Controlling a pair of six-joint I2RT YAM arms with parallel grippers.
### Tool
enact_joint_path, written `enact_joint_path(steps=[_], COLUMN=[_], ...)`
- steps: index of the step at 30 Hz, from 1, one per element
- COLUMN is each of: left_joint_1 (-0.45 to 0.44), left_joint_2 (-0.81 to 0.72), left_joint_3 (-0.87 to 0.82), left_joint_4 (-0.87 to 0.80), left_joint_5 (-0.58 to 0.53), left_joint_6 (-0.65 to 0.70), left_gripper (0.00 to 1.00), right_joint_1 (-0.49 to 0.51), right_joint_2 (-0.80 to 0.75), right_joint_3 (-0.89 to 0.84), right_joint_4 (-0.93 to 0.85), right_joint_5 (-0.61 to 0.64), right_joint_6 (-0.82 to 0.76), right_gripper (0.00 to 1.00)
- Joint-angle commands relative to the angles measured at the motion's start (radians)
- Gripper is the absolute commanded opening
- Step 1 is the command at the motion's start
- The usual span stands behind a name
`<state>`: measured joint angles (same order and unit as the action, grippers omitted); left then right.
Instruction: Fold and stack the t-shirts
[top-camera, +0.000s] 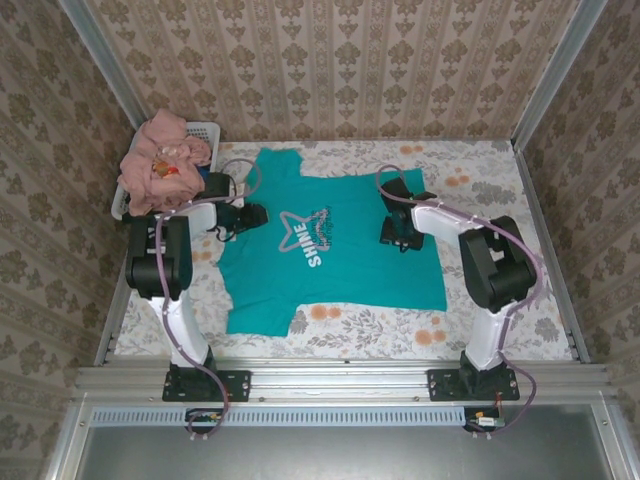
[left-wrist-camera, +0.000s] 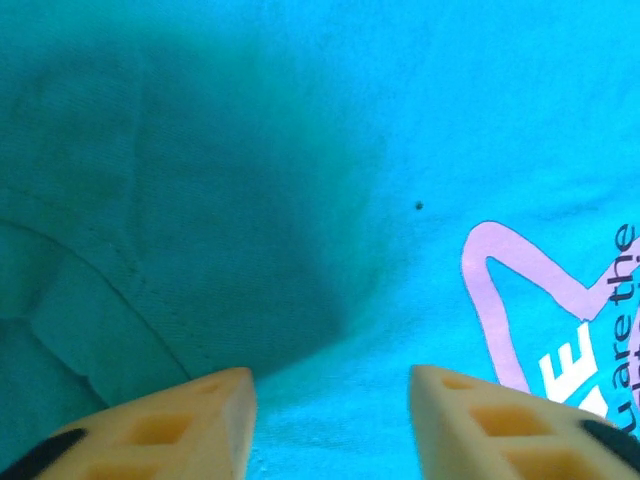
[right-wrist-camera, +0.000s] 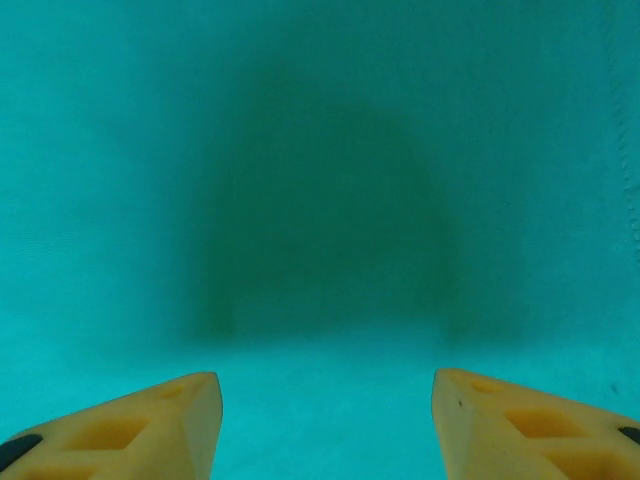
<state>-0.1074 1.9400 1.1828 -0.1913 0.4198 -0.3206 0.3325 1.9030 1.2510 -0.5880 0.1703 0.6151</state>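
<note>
The teal t-shirt (top-camera: 330, 240) lies flat and print-up on the table (top-camera: 500, 190), a soft knit with stitched hems. The left tool (top-camera: 250, 215) and right tool (top-camera: 392, 232) hover over its opposite sides, both parted and empty. Each should probably pinch a matching edge so the fold stays even. Beyond its far-left corner, the pink shirts (top-camera: 160, 160) are heaped on the basket (top-camera: 207, 128).

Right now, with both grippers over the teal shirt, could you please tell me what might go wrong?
The left gripper and right gripper stand open over the flat teal t-shirt; a pinch could miss the cloth. The sleeve by the left gripper is rumpled, so a fold may come out uneven. The pink shirts spill over the basket near the left arm, which might snag them.
</note>
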Motion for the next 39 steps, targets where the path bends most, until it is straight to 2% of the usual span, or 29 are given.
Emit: enact_joint_path(steps=[1,4,8,11,13,16,19,21,24,25,29,33,39], left_joint_1=[0.012,0.007,-0.038,-0.104,-0.146,-0.206,-0.258,-0.311,-0.341,-0.377,-0.439,-0.491,-0.521], left_joint_2=[-0.117,-0.257,-0.499,-0.692,-0.802,-0.923,-1.038,-1.117,-1.159,-1.155,-1.154,-1.181,-1.161], left_joint_3=[-0.045,-0.131,-0.350,-0.515,-0.590,-0.668,-0.717,-0.733,-0.751,-0.749,-0.744,-0.760,-0.796], left_joint_4=[-0.060,-0.112,-0.164,-0.239,-0.326,-0.451,-0.559,-0.646,-0.664,-0.679,-0.727,-0.758,-0.701], left_joint_5=[-0.049,-0.092,-0.191,-0.305,-0.356,-0.425,-0.472,-0.541,-0.546,-0.550,-0.571,-0.560,-0.526], left_joint_6=[0.009,0.008,-0.095,-0.204,-0.297,-0.421,-0.507,-0.571,-0.625,-0.642,-0.691,-0.730,-0.740], left_gripper=[0.56,0.62,0.63,0.62,0.55,0.54,0.53,0.54,0.52,0.52,0.52,0.50,0.43], right_joint_1=[-0.032,-0.031,-0.010,-0.004,-0.002,0.010,0.029,0.031,0.025,0.025,0.027,0.025,0.024], right_joint_2=[-0.041,-0.156,-0.395,-0.565,-0.652,-0.707,-0.697,-0.681,-0.664,-0.663,-0.674,-0.662,-0.632], right_joint_3=[-0.024,-0.109,-0.313,-0.471,-0.561,-0.636,-0.663,-0.666,-0.673,-0.674,-0.690,-0.684,-0.665], right_joint_4=[-0.004,-0.026,-0.073,-0.140,-0.170,-0.178,-0.158,-0.154,-0.130,-0.117,-0.040,-0.017,-0.018], right_joint_5=[-0.043,-0.037,-0.017,-0.003,-0.008,-0.014,-0.027,-0.018,-0.014,-0.026,-0.086,-0.096,-0.100], right_joint_6=[0.002,0.009,0.071,0.152,0.196,0.251,0.272,0.272,0.265,0.261,0.270,0.260,0.252], right_gripper=[0.62,0.69,0.80,0.86,0.86,0.85,0.86,0.86,0.86,0.85,0.77,0.74,0.70])
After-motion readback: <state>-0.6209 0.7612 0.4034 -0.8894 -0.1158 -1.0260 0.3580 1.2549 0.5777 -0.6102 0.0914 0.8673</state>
